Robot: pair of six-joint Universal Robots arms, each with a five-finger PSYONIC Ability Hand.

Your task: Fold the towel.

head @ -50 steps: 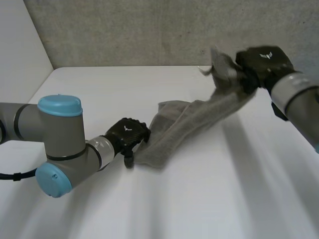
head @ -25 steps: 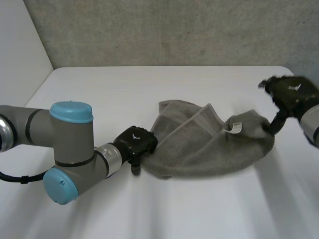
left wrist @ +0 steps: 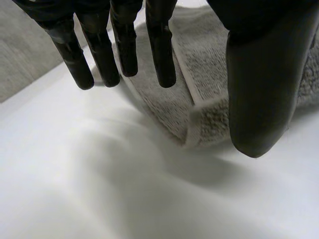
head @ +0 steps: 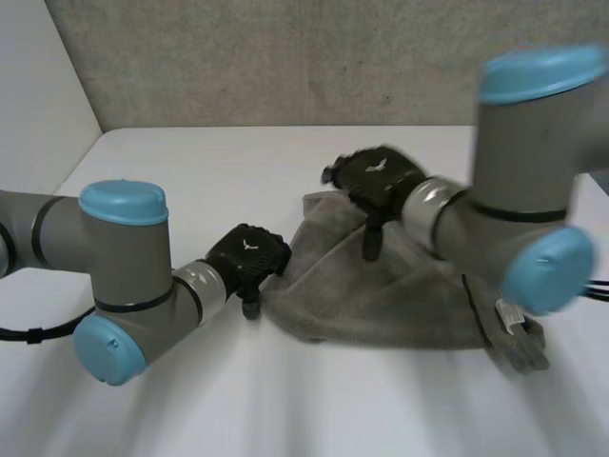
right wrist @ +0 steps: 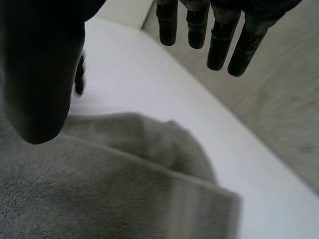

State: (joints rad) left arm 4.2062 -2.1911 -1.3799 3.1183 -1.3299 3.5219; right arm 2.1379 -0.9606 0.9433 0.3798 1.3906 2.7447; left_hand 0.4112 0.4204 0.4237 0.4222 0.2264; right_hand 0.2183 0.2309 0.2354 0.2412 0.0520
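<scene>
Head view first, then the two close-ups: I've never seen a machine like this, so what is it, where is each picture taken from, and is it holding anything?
It is a robot with two grey arms, each ending in a black hand. The head view looks down at the white table from between and behind the arms, so the left hand is at that picture's left and the right hand at its right. The other two pictures come from cameras on the wrists, each looking along its own hand's palm. A grey towel lies rumpled on the table. The left wrist view shows the left hand's straight fingers over one towel corner, with the thumb across from them, gripping nothing. The right wrist view shows the right hand open above the towel's edge, also holding nothing.
</scene>
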